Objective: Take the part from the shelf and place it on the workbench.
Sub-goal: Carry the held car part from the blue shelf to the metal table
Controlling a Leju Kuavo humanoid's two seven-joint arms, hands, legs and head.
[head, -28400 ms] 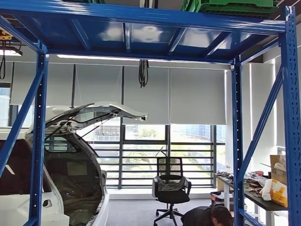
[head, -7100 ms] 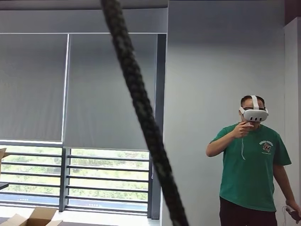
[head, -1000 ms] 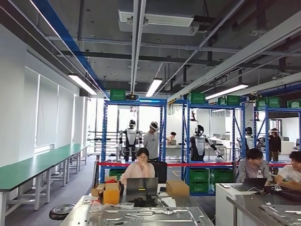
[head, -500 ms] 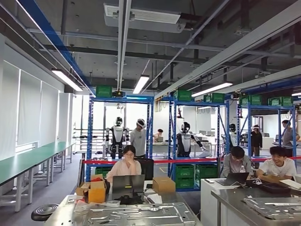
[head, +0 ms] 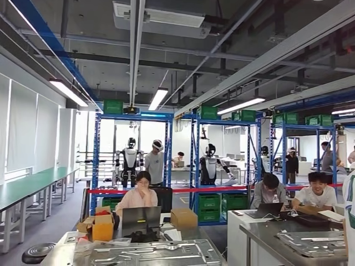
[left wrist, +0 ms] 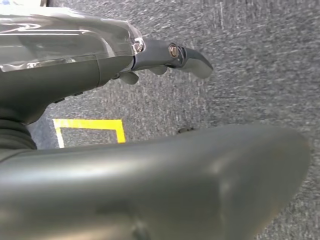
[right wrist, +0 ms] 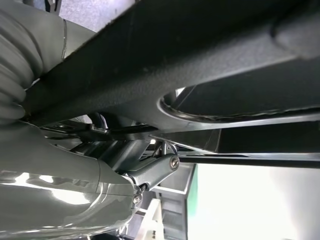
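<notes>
In the right wrist view my right hand [right wrist: 94,190] grips a dark flat part [right wrist: 188,55] with an oval opening; the part lies across its fingers [right wrist: 158,167]. My left hand [left wrist: 75,75] hangs over grey carpet with its fingers [left wrist: 185,55] stretched out and nothing in it. A steel workbench [head: 62,252] stands low in the head view with a stamped metal sheet [head: 155,254] on it. A second steel workbench [head: 263,228] at the lower right carries another sheet [head: 314,242].
A person [head: 140,194] sits behind a laptop [head: 135,220] past the near bench, beside cardboard boxes [head: 183,217]. Other people sit at the right. Blue racks [head: 97,160] with green crates, red barrier tape [head: 217,189] and long green tables [head: 25,191] lie beyond. Yellow floor tape [left wrist: 90,125] marks the carpet.
The whole head picture has slid left over the last second, so the camera has turned right. Earlier it faced the blue shelf, then a window wall.
</notes>
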